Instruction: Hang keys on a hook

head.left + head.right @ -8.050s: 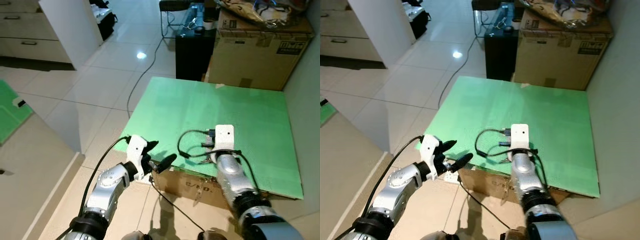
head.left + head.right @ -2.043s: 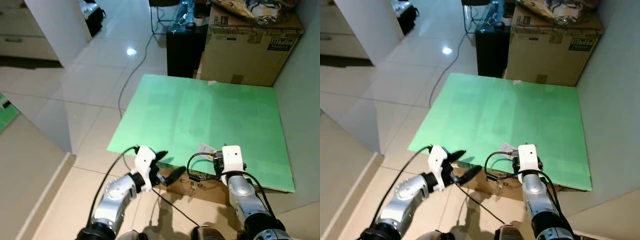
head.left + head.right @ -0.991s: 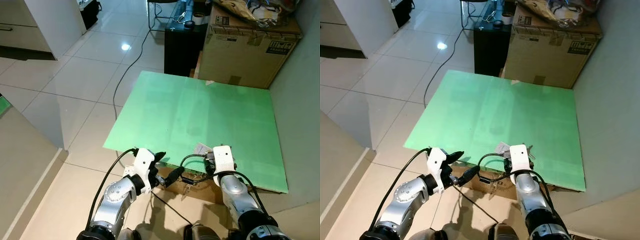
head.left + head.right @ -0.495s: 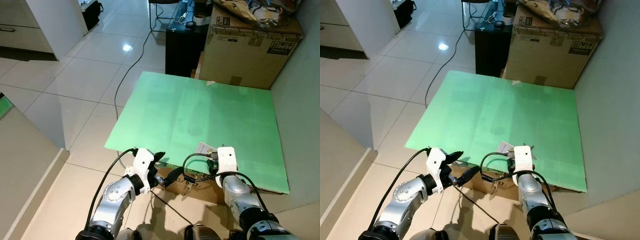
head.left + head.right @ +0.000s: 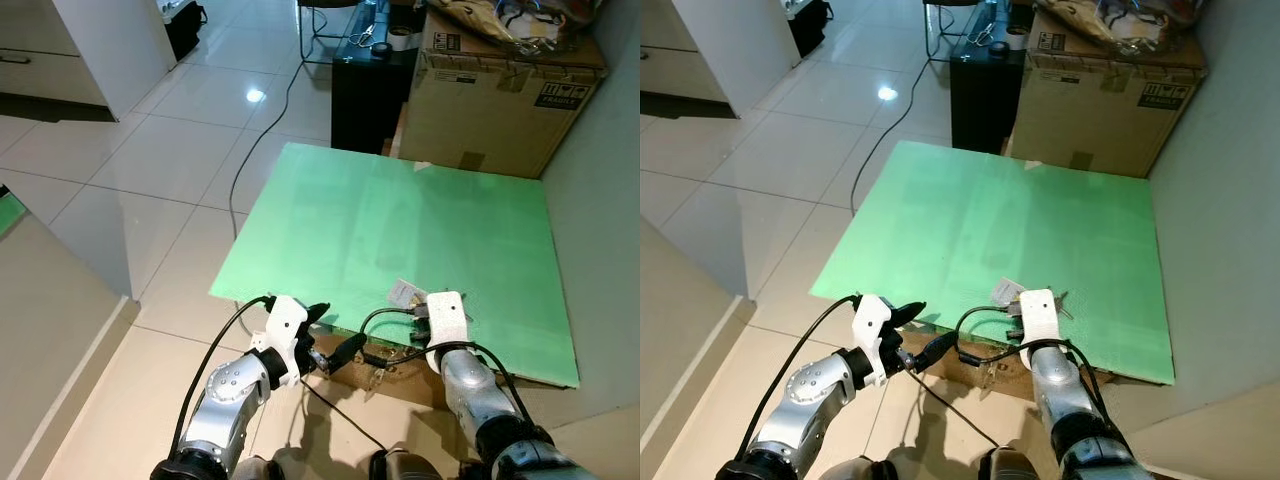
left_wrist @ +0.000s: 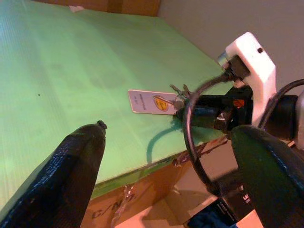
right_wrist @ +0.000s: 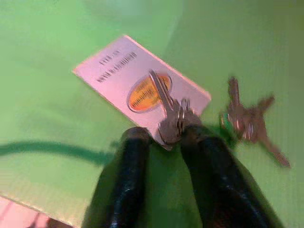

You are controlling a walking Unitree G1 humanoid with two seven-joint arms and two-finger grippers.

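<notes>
Right wrist view: right hand [image 7: 170, 134] narrow around keys [image 7: 172, 118] on green board [image 7: 57, 33] (for lifting, I judge).
Left hand [image 5: 335, 335]: wide, idle.

Green board [image 5: 420, 220] laid flat over a cardboard box [image 5: 395, 375] on the tiled floor [image 5: 150, 160]. Right hand [image 5: 420, 318] over a white tag [image 5: 402, 292] near the front edge; left hand [image 5: 335, 335] beside it.

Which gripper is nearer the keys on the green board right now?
Right. The right gripper has its fingertips at the keys beside the white tag; the left gripper hovers open at the board's near edge, apart.
</notes>
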